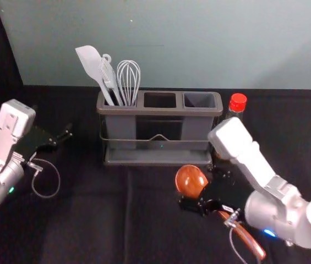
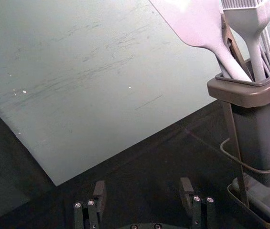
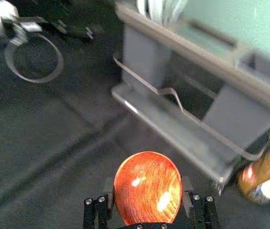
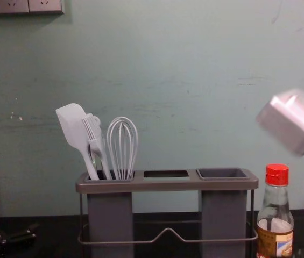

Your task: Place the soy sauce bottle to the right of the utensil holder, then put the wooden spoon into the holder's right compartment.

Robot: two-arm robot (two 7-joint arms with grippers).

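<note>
My right gripper [image 1: 201, 188] is shut on the wooden spoon [image 1: 189, 180] by its bowl, in front of the holder's right part; the handle runs back under the arm. In the right wrist view, the spoon's bowl [image 3: 146, 186] sits between the fingertips of the right gripper [image 3: 147, 191]. The grey utensil holder [image 1: 161, 111] stands mid-table, its middle and right compartments empty. To its right the red-capped soy sauce bottle [image 4: 275, 236] is upright, partly hidden by my right arm in the head view. My left gripper [image 1: 53, 144] is parked at the left; its wrist view shows the left gripper [image 2: 143, 191] open.
A white spatula [image 4: 73, 126], a brush [image 4: 96, 141] and a whisk [image 4: 122, 148] stand in the holder's left compartment. Behind the black-covered table [image 1: 100, 220] rises a pale green wall [image 1: 172, 49]. The right forearm crosses in front of the bottle.
</note>
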